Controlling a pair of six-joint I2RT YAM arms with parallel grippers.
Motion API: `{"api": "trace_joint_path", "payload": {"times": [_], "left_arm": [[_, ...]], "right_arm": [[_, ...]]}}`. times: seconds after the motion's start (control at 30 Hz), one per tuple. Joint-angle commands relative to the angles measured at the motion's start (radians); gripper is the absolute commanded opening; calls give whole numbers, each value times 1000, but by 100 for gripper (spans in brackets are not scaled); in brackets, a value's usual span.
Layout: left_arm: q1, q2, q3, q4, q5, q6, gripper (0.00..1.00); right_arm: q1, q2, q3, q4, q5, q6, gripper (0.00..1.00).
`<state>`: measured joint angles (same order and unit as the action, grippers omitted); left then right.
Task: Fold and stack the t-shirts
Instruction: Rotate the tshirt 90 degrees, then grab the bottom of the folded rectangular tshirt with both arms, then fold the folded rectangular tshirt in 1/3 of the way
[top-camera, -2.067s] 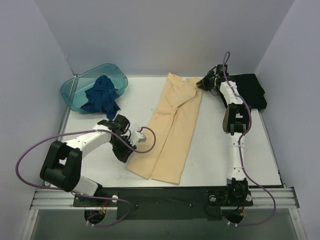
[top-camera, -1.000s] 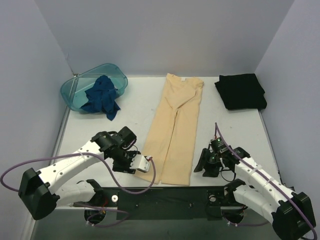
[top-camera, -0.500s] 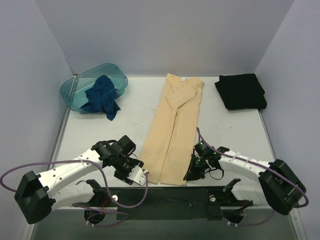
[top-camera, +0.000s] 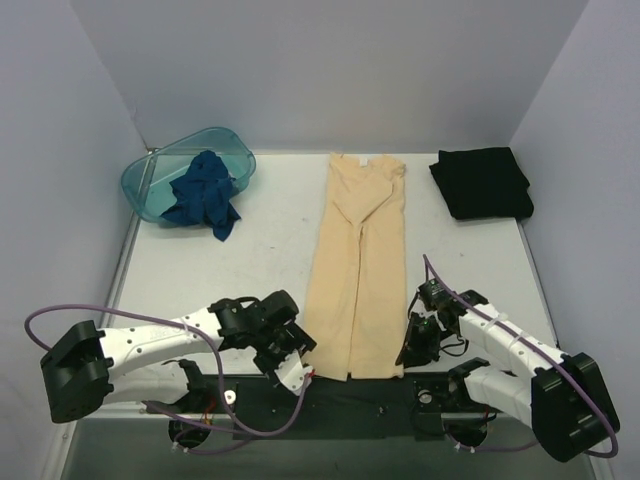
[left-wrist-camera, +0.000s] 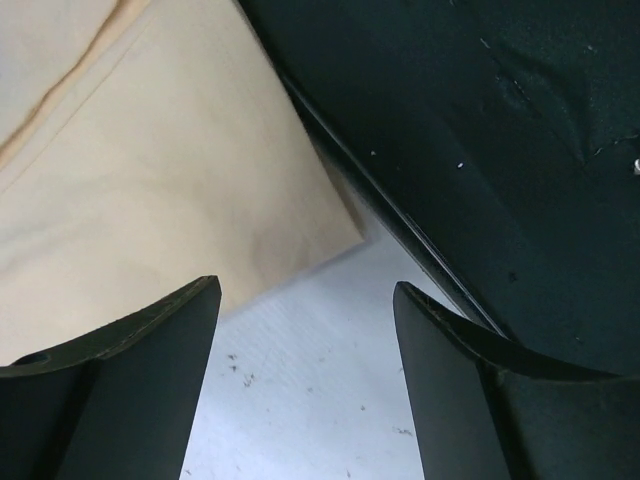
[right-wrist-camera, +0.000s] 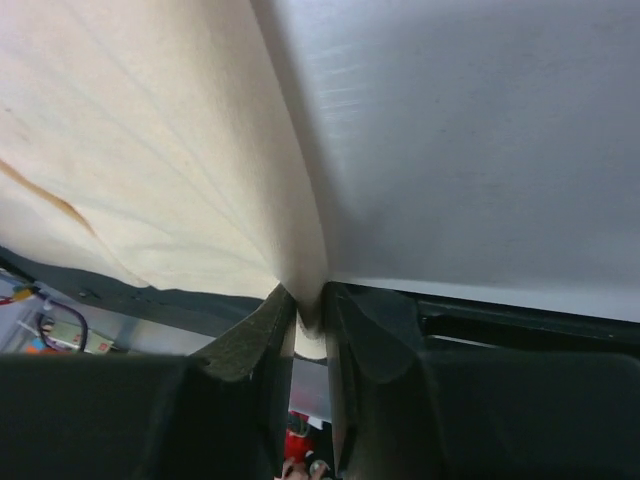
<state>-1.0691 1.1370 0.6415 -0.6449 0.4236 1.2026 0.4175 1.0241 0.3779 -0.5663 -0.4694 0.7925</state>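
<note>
The tan shirt (top-camera: 360, 270) lies flat down the middle of the table (top-camera: 250, 260) as 1 long narrow strip, collar at the far end and hem at the near edge, with a seam running down its length. It looks thin, light and limp. It should therefore sag and crease wherever it is not supported, slide easily on the smooth top, and need a hold at both near corners at once to lift evenly. The right claw (right-wrist-camera: 312, 300) is clenched on the near right corner of that hem, with a thin ridge of cloth pinched between its jaws. The left claw (left-wrist-camera: 305, 300) hangs released, its jaws spread wide over bare table just beside the near left corner and touching no cloth. That corner is probably the place for it to bite. There are 3 shirts in all. Besides the tan one, 1 black shirt (top-camera: 483, 182) lies folded into a neat square at the far right. 1 blue shirt (top-camera: 203, 195) lies crumpled in the 1 teal basin (top-camera: 150, 175) at the far left, spilling over its rim.
</note>
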Motion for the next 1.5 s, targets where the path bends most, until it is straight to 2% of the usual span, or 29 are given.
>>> {"api": "trace_joint_path", "payload": {"times": [0.0, 0.07, 0.17, 0.23, 0.27, 0.3, 0.33, 0.37, 0.4, 0.43, 0.47, 0.57, 0.67, 0.77, 0.87, 1.0, 1.2, 1.3, 1.47], "left_arm": [[-41, 35, -48, 146, -20, 136, 80], [-54, 47, -78, 175, -34, 176, 80], [-77, 59, -121, 221, -45, 204, 78], [-92, 66, -134, 247, -55, 207, 72], [-100, 69, -135, 255, -55, 203, 64], [-101, 69, -140, 277, -55, 196, 60], [-106, 72, -143, 307, -60, 181, 50], [-107, 73, -147, 321, -62, 176, 45], [-111, 72, -149, 336, -63, 170, 29], [-114, 73, -149, 346, -68, 164, 17], [-115, 72, -148, 352, -77, 144, 1], [-115, 56, -77, 347, -103, 33, 0], [-94, 58, 77, 276, -89, -171, 0], [16, 105, 199, 168, 24, -276, 0], [122, 191, 370, 9, 67, -365, 0], [302, 355, 591, -84, 103, -443, 0], [440, 605, 877, -35, 53, -529, 0], [463, 708, 960, -10, 35, -535, 0], [491, 832, 1001, 74, -20, -575, 0]], "right_arm": [[-11, 44, 39, -99, 2, -68, 25], [-11, 45, 45, -98, -8, -67, 34], [-11, 45, 44, -99, -20, -68, 36], [-11, 45, 27, -98, -43, -73, 36], [-10, 44, 15, -93, -52, -72, 35], [-8, 45, 6, -89, -60, -70, 34], [-8, 48, -11, -72, -77, -67, 30], [-6, 57, -17, -64, -83, -65, 24], [-6, 62, -23, -57, -95, -68, 12], [-6, 64, -22, -55, -100, -70, 7], [-8, 60, -13, -56, -110, -73, 0], [-13, 30, 65, -76, -144, -79, 0], [-37, 24, 189, -164, -124, -110, 0], [-85, 76, 364, -237, -82, -169, 0], [-147, 145, 482, -274, -46, -202, 0], [-204, 279, 628, -265, -21, -254, 0], [-308, 505, 867, -215, -43, -300, 0], [-338, 608, 957, -211, -66, -317, 0], [-379, 786, 1082, -210, -92, -329, 0]]}}
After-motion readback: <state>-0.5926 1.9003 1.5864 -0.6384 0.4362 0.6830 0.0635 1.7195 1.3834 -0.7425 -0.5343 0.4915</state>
